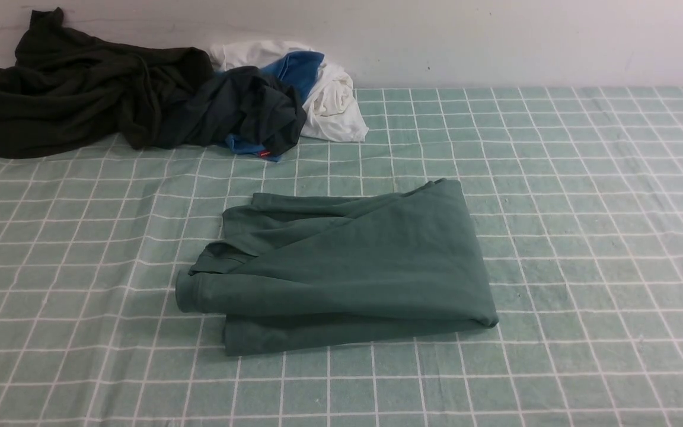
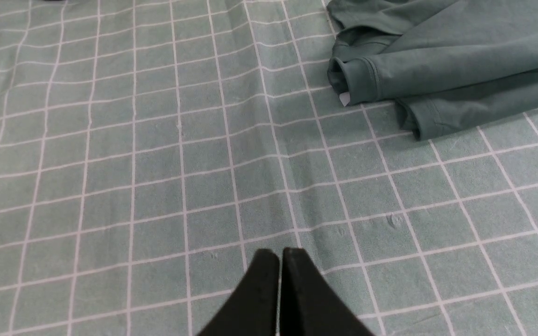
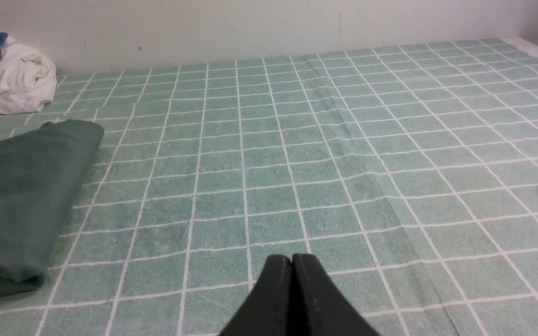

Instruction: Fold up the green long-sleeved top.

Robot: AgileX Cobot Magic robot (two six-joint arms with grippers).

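From the front, the green long-sleeved top point(image 1: 341, 267) lies in a folded bundle mid-cloth, well apart from the dark garment point(image 1: 80, 89) and the white-and-blue garment point(image 1: 324, 89) at the back. At the left wrist, the left gripper point(image 2: 280, 254) is closed on nothing, well away from the ribbed cuff point(image 2: 355, 81) (a good pinch point, I'd say). At the right wrist, the right gripper point(image 3: 292, 259) is likewise closed and empty. The top looks soft, light and floppy.

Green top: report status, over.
Left gripper and right gripper shut, empty, fingers clear of cloth. Green top folded, mid-table. Dark garment and white-and-blue garment heaped behind, apart.
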